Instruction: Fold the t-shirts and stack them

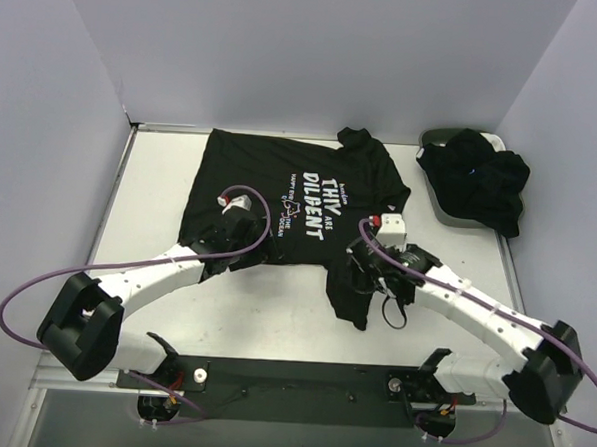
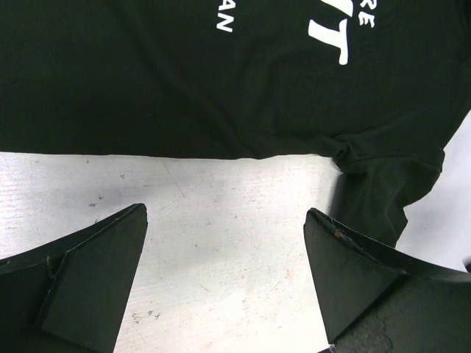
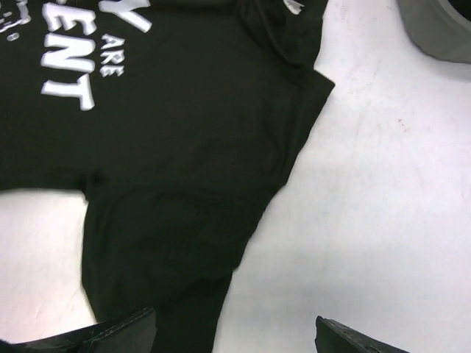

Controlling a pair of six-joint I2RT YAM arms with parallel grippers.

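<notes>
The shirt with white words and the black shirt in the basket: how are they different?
The shirt with white words lies spread out on the table; the other shirt is bunched in a heap in the basket. The spread shirt shows white lettering; no print shows on the bunched one. Both are black cloth.

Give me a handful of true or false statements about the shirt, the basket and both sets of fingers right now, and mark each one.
1. The black cloth t-shirt with white lettering lies spread on the white table, print facing up. True.
2. The left fingers are clamped on the shirt's hem. False: they stand open over bare table beside the hem.
3. A heap of black cloth rests on the dark oval basket at the far right. True.
4. The right fingers are shut. False: they stand open.
</notes>
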